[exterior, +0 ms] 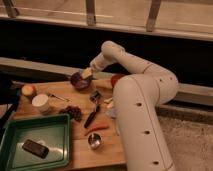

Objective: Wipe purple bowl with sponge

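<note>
The purple bowl [78, 80] sits at the back of the wooden table, tilted a little toward the camera. My gripper [89, 71] reaches down from the right and is above the bowl's right rim. It is shut on the pale yellow sponge [87, 74], which is held in the air above the bowl. The white arm [135, 100] fills the right side of the view and hides part of the table behind it.
A reddish bowl [116, 79] and a flat pale yellow piece [103, 83] lie right of the purple bowl. A green tray [56, 150] with a dark block [35, 148] is front left. A white cup [40, 102], fruit [28, 90], grapes [75, 113], carrot [96, 128], a metal cup [94, 141] and a utensil [92, 115] are scattered around.
</note>
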Robot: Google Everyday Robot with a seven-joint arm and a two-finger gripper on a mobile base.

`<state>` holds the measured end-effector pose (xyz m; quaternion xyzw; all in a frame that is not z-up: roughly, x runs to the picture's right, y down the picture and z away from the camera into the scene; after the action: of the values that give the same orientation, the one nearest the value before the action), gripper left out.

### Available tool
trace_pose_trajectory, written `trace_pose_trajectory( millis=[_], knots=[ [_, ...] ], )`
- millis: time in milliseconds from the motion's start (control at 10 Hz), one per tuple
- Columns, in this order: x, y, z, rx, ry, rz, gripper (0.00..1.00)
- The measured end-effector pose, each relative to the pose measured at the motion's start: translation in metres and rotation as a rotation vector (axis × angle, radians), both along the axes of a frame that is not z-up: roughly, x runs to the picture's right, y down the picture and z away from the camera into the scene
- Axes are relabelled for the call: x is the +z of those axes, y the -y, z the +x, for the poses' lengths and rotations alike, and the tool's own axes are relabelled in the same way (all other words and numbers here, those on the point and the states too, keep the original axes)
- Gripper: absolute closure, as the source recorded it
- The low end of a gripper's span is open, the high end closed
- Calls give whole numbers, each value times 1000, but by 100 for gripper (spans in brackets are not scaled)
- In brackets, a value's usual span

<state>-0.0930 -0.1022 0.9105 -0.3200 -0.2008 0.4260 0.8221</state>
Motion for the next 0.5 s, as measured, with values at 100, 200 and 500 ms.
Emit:
trace_pose_trajectory(
  millis=[100, 200, 500],
  knots=[
    [-2, 0, -1, -15, 1, 22, 86],
    [-3, -4, -9, -45, 8, 39, 86],
    [-3, -8, -31, -133, 22, 62, 86]
  ],
)
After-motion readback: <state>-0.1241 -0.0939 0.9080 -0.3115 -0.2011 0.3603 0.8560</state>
